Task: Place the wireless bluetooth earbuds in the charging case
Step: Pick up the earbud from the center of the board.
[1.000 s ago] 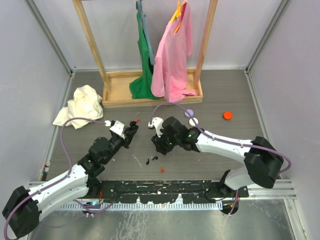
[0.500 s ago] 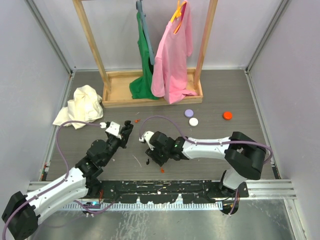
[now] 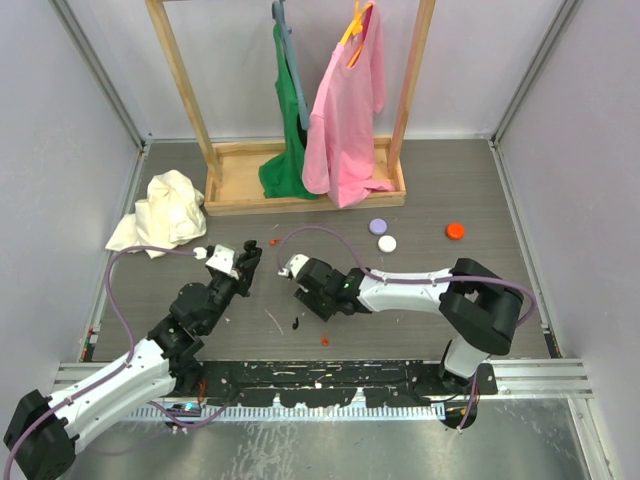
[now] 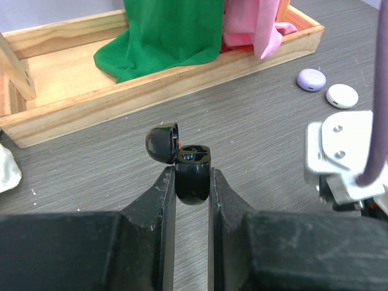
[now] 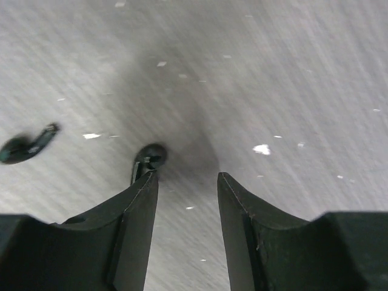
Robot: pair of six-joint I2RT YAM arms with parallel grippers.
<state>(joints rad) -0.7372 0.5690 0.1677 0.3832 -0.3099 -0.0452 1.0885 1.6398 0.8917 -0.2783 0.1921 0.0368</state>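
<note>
My left gripper (image 4: 193,177) is shut on the black charging case (image 4: 194,171). The case's lid (image 4: 162,142) is flipped open to the left and the case is held well above the grey table. In the top view this gripper (image 3: 250,262) is left of centre. My right gripper (image 5: 185,176) is open and low over the table. A black earbud (image 5: 150,156) lies at the tip of its left finger, outside the gap. A second earbud (image 5: 27,145) lies blurred further left. In the top view the right gripper (image 3: 310,300) is above one visible earbud (image 3: 298,323).
A wooden rack base (image 3: 240,200) with green (image 3: 290,150) and pink (image 3: 345,110) garments stands at the back. A white cloth (image 3: 165,210) lies at back left. Purple (image 3: 377,227), white (image 3: 387,243) and orange (image 3: 455,231) caps lie at right. A red bit (image 3: 324,340) lies near the front.
My right gripper has moved down over the earbuds. My left gripper has shifted slightly left, still holding the case.
</note>
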